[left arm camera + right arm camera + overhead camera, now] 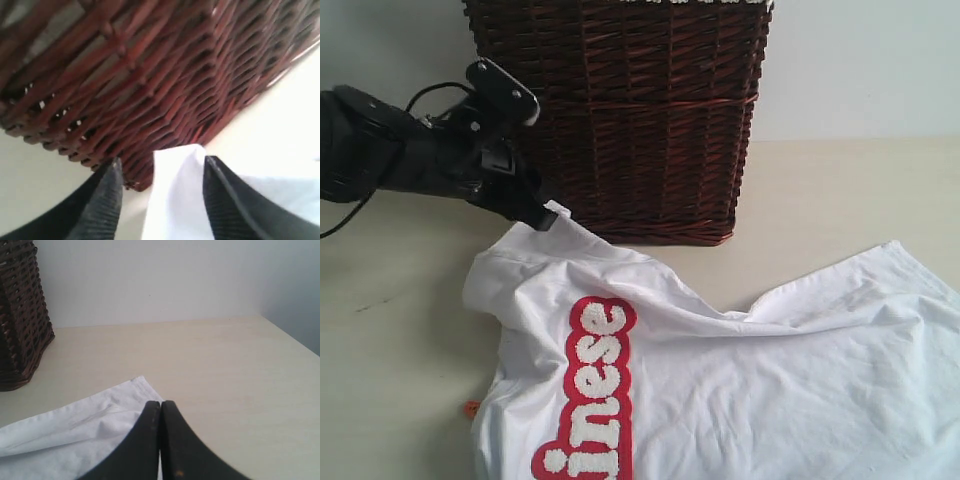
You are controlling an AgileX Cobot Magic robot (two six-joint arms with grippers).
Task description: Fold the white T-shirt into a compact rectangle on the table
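Left tool [163,164] is held with jaws apart around a raised corner of the white T-shirt [750,380], beside the wicker basket [640,120]. Right tool [161,407] is closed, empty. The white T-shirt is spread rumpled on the tabletop [840,190].

white T-shirt [770,370] is showing soft matt cloth | basket [640,120] is showing glossy woven wicker | table [400,340] is showing smooth matt finish

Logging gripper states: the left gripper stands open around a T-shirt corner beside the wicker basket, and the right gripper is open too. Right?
No: the right gripper is shut, jaws pressed together in the right wrist view. The left gripper is open around the white T-shirt beside the wicker basket.
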